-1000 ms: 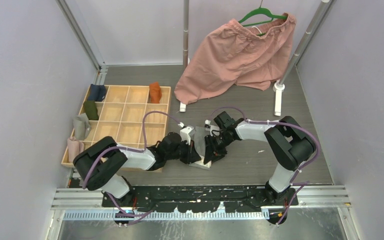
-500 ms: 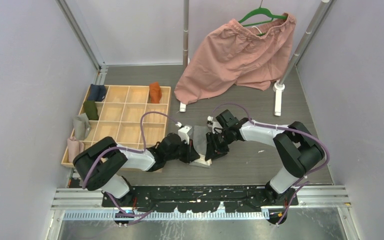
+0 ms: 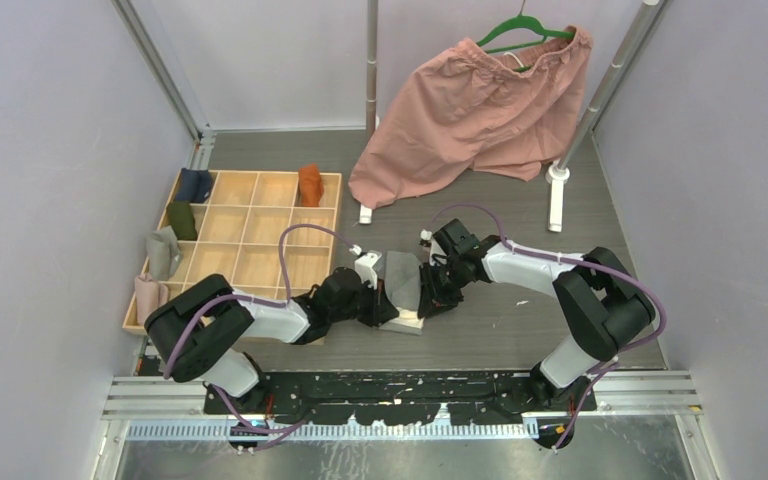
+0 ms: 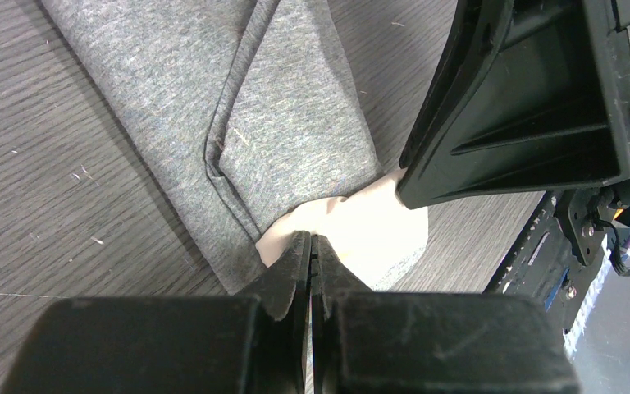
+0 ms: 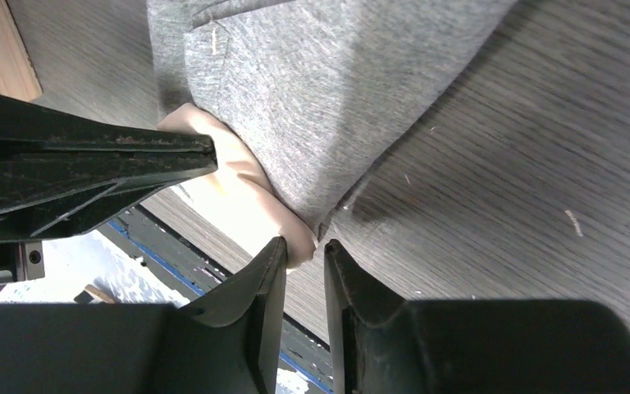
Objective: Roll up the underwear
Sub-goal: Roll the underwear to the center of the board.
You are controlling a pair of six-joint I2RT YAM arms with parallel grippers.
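Left tool [image 4: 310,240] pinching grey underwear [image 4: 295,107] trim; right tool [image 5: 303,250] parted, adjacent.

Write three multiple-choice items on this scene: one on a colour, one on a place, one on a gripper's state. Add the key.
1. What colour is the hanger that holds the pink shorts?
A. red
B. green
C. white

2. Where is the rust-orange garment?
A. on that hanger
B. between the grippers
C. in a far-row compartment of the wooden tray

3. How does the left gripper stand?
A. shut at the cream trim of the grey underwear
B. wide open
C. clamped on the tray

Key: B, the hook and shoulders show green. C, it stands in the tray's far right corner compartment. A, the left wrist view shows the fingers together at the trim.
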